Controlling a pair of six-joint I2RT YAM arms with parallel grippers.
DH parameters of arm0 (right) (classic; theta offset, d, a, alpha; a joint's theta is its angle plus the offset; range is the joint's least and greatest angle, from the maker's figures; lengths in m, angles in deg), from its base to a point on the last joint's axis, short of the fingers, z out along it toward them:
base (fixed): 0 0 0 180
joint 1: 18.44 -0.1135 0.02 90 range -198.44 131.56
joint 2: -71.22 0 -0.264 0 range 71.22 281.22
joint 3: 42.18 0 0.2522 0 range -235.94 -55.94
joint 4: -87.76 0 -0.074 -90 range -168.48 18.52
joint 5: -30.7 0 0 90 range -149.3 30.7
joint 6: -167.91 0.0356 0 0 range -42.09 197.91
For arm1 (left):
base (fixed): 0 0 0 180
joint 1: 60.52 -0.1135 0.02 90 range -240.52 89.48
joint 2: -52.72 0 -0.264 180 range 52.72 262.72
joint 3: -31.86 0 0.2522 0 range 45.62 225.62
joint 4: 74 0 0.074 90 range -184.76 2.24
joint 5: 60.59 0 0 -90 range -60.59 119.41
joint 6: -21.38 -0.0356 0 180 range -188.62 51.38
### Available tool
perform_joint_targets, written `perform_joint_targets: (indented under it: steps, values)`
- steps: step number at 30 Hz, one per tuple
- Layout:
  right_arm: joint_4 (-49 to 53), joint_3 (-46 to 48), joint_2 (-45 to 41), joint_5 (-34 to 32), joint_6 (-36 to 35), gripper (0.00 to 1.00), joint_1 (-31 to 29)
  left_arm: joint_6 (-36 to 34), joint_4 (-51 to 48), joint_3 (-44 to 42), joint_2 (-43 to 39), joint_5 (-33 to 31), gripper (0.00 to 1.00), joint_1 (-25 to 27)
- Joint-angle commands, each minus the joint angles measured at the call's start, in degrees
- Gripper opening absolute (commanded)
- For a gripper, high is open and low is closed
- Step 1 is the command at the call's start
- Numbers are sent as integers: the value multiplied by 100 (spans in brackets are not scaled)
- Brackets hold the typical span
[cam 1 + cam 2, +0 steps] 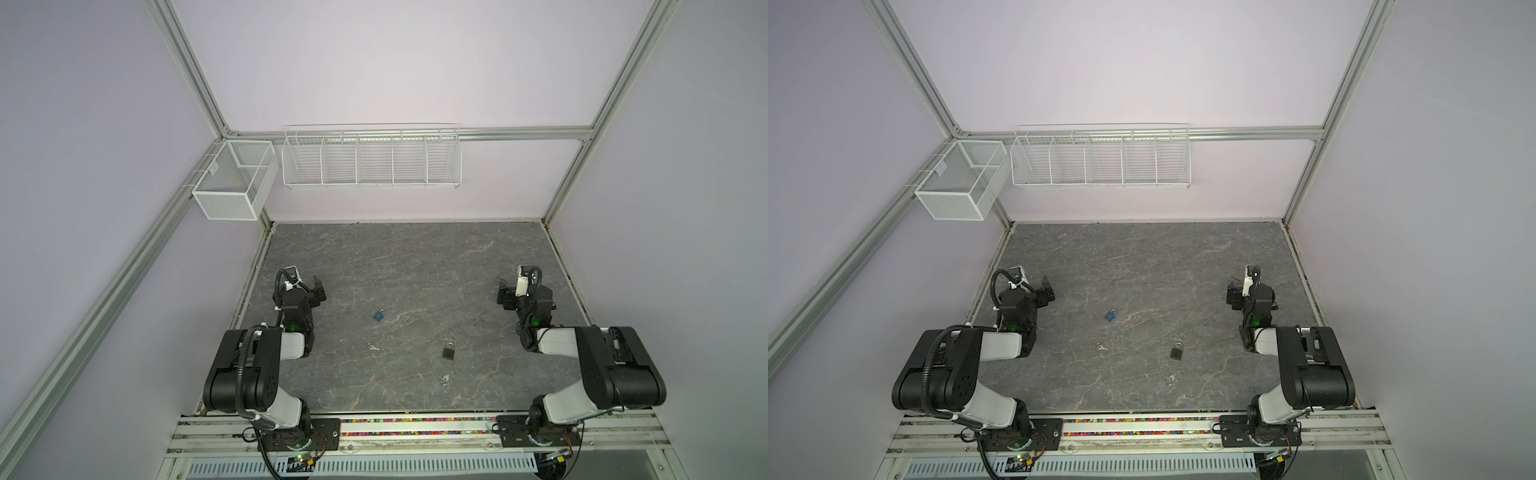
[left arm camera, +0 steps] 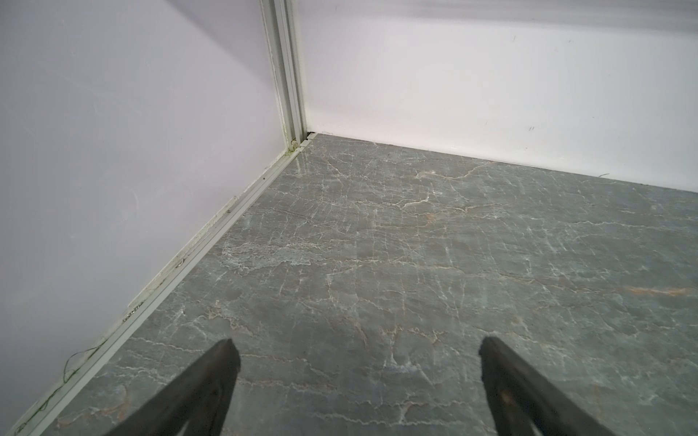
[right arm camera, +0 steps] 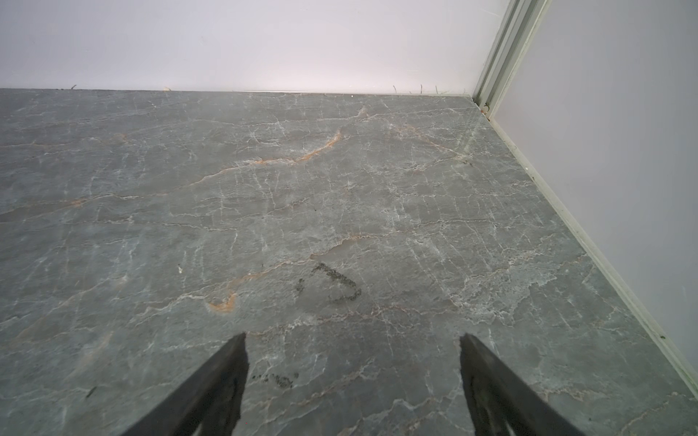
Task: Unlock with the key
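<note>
Locks and keys appear only in both top views: blue lock near frame centre, black lock lower right of it, left key below the blue lock, right key below the black lock, all apart on the grey surface. Wrist views show just bare surface and walls, but they make plain that left pincer and right pincer stand wide open, empty. Dark scuffs show only before the right one.
</note>
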Motion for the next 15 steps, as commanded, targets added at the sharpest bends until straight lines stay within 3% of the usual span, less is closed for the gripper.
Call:
perform_joint_targets:
  steps: [1,15]
  values:
    - [-136,49,1,73,-126,89,25,-99,16,43,50,29,99,8]
    - [-171,73,-16,76,-127,89,26,-96,16,40,48,29,99,7]
